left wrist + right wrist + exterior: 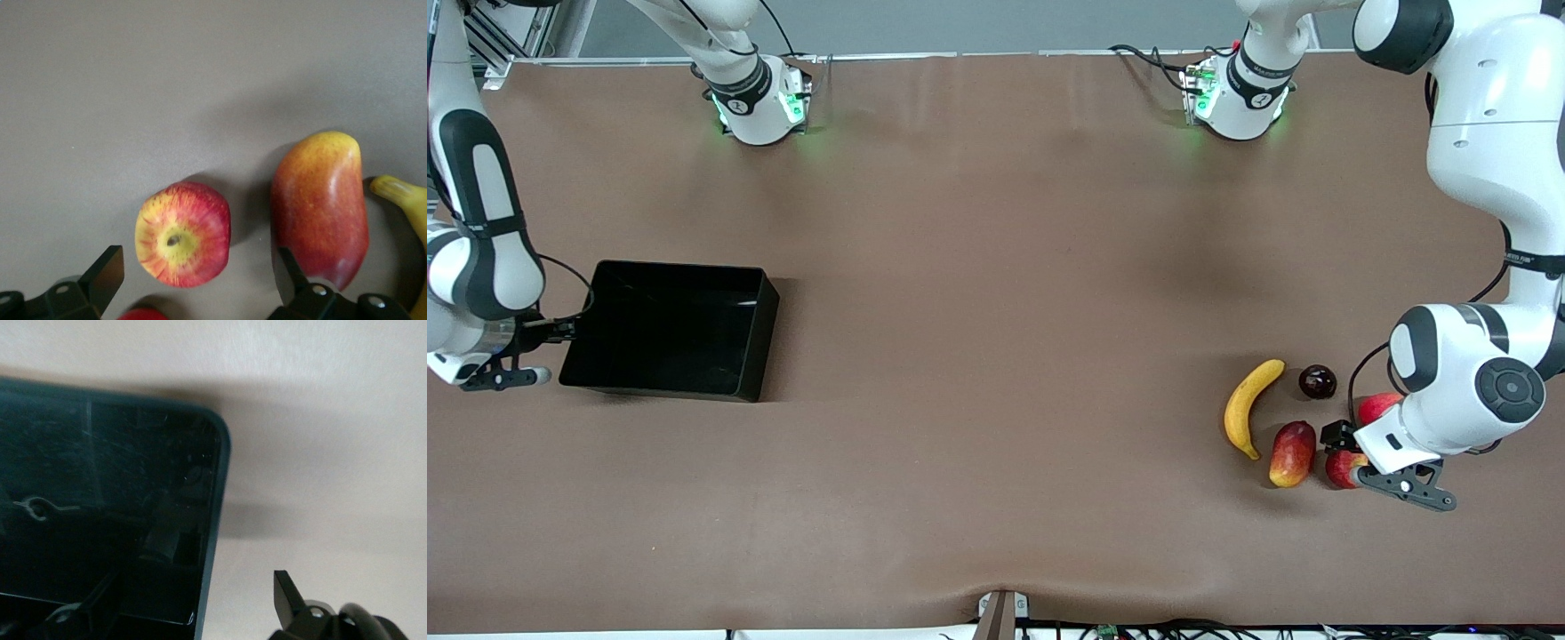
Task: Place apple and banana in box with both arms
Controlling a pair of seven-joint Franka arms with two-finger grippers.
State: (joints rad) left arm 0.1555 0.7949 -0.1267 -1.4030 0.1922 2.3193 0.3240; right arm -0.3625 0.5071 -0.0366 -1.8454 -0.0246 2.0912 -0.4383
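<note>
Red-and-yellow apple (182, 235) sits on the table between the left gripper's (197, 280) spread jaws, beside the mango (1249, 405). Closing and lifting comes next, I reckon. Right gripper (200, 600), released, straddles the black box's (758, 333) wall, empty inside.

Box (667, 329) glossy black plastic (faintly scuffed); table (996, 267) matt brown.

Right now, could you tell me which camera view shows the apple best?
The left wrist view: the apple lies whole and unobstructed, stem dimple up, between the open left gripper's fingers. In the front view the left gripper partly covers the apple. The right wrist view shows only the box, no apple.
</note>
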